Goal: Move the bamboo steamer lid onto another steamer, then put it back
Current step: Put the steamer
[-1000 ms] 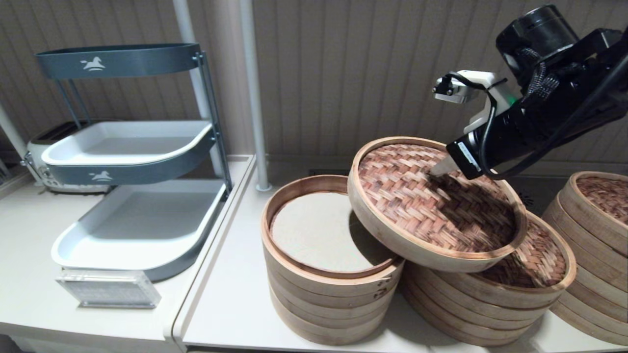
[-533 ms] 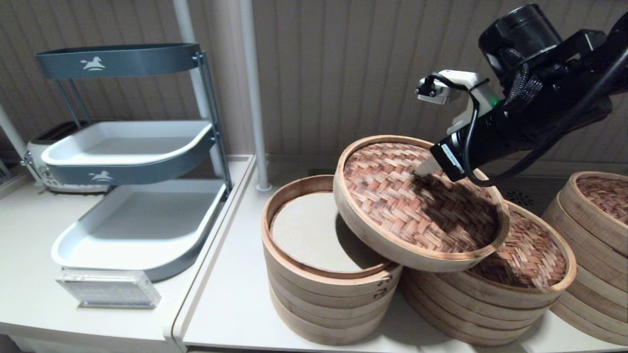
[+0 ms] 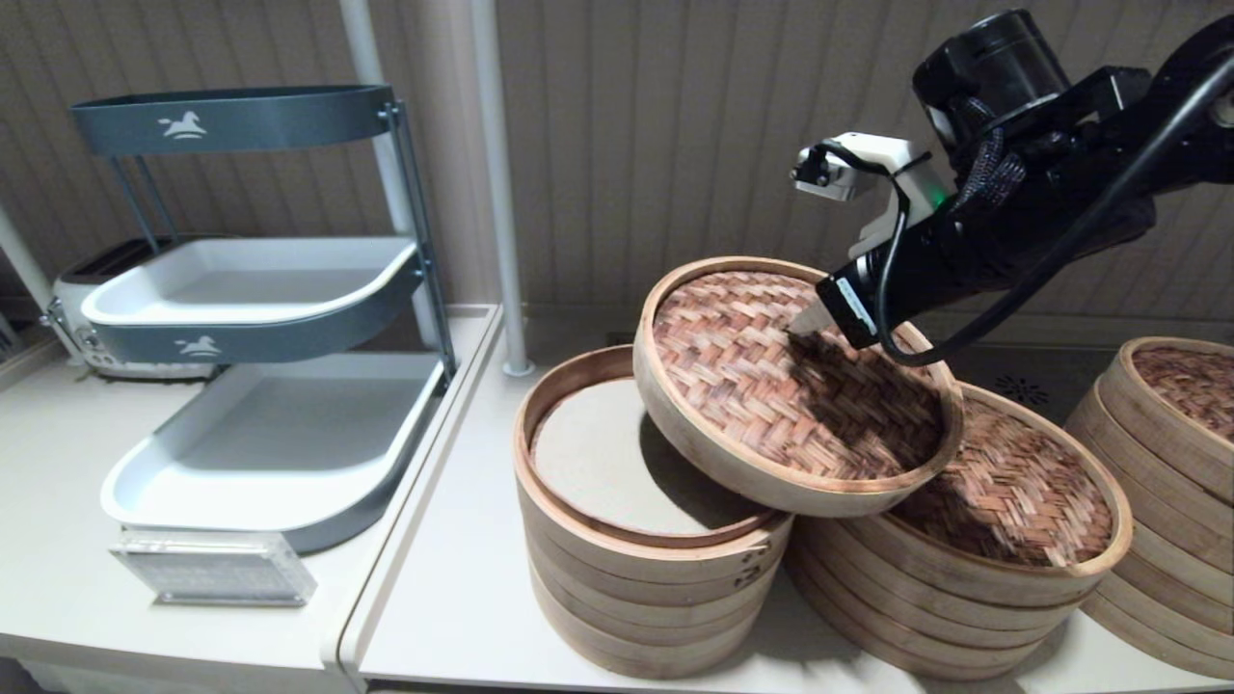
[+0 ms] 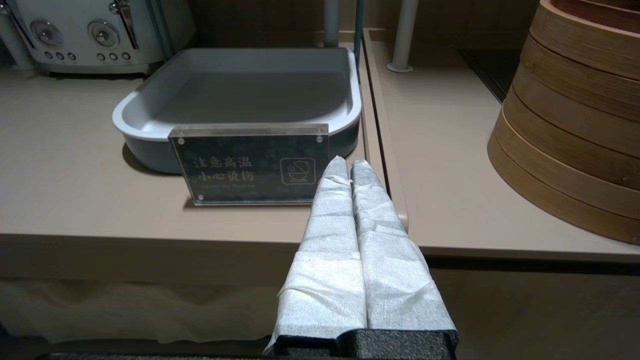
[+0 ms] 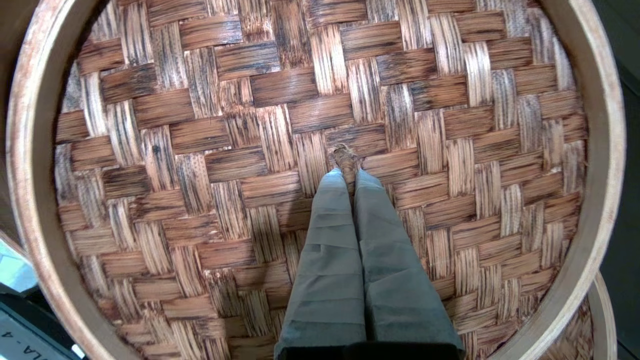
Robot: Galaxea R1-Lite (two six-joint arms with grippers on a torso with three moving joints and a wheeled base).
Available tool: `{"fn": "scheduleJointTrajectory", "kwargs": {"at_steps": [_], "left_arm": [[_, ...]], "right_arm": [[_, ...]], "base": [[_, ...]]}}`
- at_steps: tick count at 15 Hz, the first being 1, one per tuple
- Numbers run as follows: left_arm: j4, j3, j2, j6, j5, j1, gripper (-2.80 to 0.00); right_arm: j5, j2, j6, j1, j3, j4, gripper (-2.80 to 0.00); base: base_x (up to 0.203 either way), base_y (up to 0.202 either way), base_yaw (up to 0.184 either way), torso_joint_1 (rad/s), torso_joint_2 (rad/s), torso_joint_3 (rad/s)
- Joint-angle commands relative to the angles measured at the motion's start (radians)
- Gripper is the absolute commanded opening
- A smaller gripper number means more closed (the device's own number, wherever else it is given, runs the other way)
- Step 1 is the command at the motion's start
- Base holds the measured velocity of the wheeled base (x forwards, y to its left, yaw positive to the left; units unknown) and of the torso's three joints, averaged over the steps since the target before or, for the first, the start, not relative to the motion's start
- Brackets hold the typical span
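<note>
The bamboo steamer lid (image 3: 762,405) hangs tilted in the air, half above the open taller steamer (image 3: 636,578) with its white liner (image 3: 603,453) and half above the wide shallow steamer stack (image 3: 945,598). That stack's own darker woven lid (image 3: 1022,492) shows to the right. My right gripper (image 3: 805,326) is shut on the lid's small centre loop (image 5: 345,156), its wrapped fingers (image 5: 325,240) pressed together over the lid's weave (image 5: 200,150). My left gripper (image 4: 348,162) is parked, shut and empty, low in front of the counter's edge.
A third steamer stack (image 3: 1176,453) stands at the far right. On the left counter are a grey tiered tray rack (image 3: 260,289), a toaster (image 3: 82,299) and an acrylic warning sign (image 3: 212,569). A white pole (image 3: 496,193) rises behind the open steamer.
My right gripper has carried the lid to the left, off the wide stack and further over the open steamer. More of the darker lid is uncovered. The left arm has not moved.
</note>
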Motion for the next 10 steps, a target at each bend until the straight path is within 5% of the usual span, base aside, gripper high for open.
{"fn": "scheduleJointTrajectory", "kwargs": {"at_steps": [1, 10], "left_arm": [[-0.001, 0.028, 0.000, 0.001, 0.000, 0.000, -2.80], [-0.001, 0.028, 0.000, 0.001, 0.000, 0.000, -2.80]], "right_arm": [[0.001, 0.008, -0.002, 0.017, 0.000, -0.003, -2.80], [0.005, 0.032, -0.002, 0.050, 0.000, -0.045, -2.80]], "base": [[0.000, 0.000, 0.000, 0.000, 0.00, 0.000], [0.000, 0.000, 0.000, 0.000, 0.00, 0.000]]}}
